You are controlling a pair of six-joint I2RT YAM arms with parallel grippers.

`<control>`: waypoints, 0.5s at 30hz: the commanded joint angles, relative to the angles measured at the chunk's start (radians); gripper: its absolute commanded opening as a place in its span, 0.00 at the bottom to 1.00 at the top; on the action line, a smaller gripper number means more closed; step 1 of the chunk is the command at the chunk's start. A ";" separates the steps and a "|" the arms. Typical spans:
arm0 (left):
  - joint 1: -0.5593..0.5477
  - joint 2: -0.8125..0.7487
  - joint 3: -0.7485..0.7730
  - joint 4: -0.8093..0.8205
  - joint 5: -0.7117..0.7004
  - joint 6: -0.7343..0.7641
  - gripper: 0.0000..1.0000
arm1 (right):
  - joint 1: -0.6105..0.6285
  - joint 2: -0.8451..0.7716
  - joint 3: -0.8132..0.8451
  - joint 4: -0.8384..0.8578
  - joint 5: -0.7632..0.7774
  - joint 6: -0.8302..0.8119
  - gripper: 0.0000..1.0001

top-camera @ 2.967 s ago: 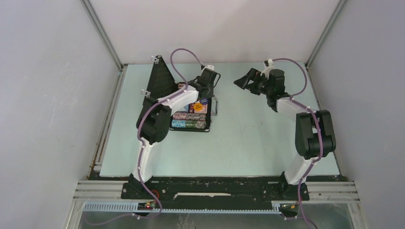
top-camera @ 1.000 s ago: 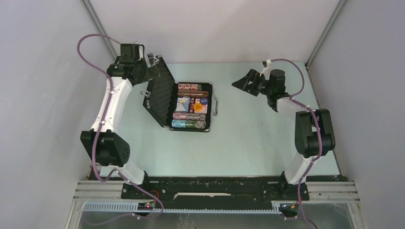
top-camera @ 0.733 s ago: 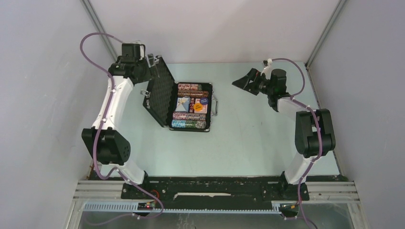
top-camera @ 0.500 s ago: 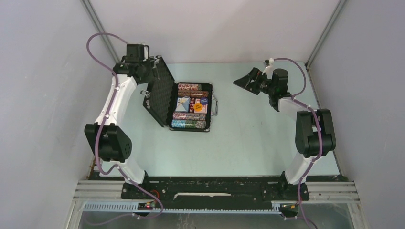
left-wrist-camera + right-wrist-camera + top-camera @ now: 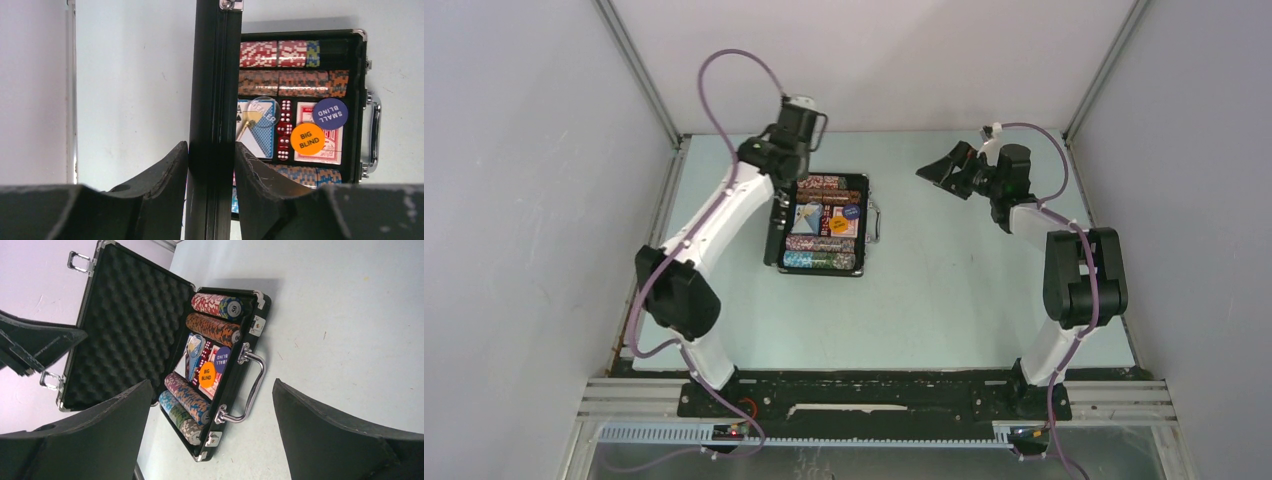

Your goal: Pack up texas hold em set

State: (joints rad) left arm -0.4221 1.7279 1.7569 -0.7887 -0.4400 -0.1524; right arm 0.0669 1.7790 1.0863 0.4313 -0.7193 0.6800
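The black case (image 5: 865, 228) lies open at the table's back centre, silver handle (image 5: 876, 222) to the right. In the left wrist view it holds rows of multicoloured chips (image 5: 280, 82), a red-backed card deck (image 5: 332, 146), an orange button (image 5: 307, 138), a blue button (image 5: 330, 113) and red dice (image 5: 285, 130). The lid (image 5: 212, 75) stands about upright, seen edge-on. My left gripper (image 5: 211, 165) is shut on the lid's edge, and also shows from above (image 5: 782, 185). My right gripper (image 5: 944, 168) is open and empty, right of the case; in its wrist view the lid's foam (image 5: 127, 330) faces it.
Grey enclosure walls stand close on the left (image 5: 524, 200), back and right (image 5: 1184, 200). The pale green table (image 5: 954, 290) stretches in front of and right of the case. A metal frame rail (image 5: 639, 75) runs along the back left corner.
My left arm has swung from the far left to above the case, gripping the lid. The lid has risen from leaning open leftward to about upright. The right arm has barely moved.
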 commanded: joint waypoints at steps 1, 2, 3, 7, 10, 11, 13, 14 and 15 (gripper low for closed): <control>-0.139 0.066 0.059 -0.026 -0.231 -0.007 0.43 | -0.010 0.008 -0.002 0.026 -0.014 0.014 1.00; -0.166 0.087 0.075 -0.032 -0.251 -0.023 0.43 | -0.011 0.011 -0.002 0.029 -0.017 0.015 1.00; -0.188 0.114 0.093 -0.037 -0.266 -0.031 0.43 | -0.012 0.013 -0.002 0.033 -0.022 0.016 1.00; -0.270 0.267 0.245 -0.116 -0.373 -0.058 0.43 | -0.018 0.016 -0.002 0.038 -0.028 0.024 1.00; -0.288 0.331 0.281 -0.143 -0.368 -0.107 0.41 | -0.022 0.018 -0.002 0.039 -0.028 0.026 1.00; -0.291 0.342 0.275 -0.134 -0.347 -0.126 0.40 | -0.024 0.021 -0.002 0.041 -0.029 0.028 1.00; -0.296 0.360 0.258 -0.115 -0.305 -0.148 0.39 | -0.027 0.030 -0.002 0.049 -0.036 0.035 1.00; -0.298 0.370 0.257 -0.112 -0.292 -0.154 0.40 | -0.028 0.034 -0.002 0.057 -0.041 0.042 1.00; -0.304 0.381 0.260 -0.111 -0.281 -0.159 0.40 | -0.030 0.039 -0.002 0.066 -0.047 0.048 1.00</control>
State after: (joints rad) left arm -0.7410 2.0876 1.9785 -0.8810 -0.7467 -0.2245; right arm 0.0479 1.7947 1.0863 0.4358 -0.7395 0.7036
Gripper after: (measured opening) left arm 0.422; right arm 0.993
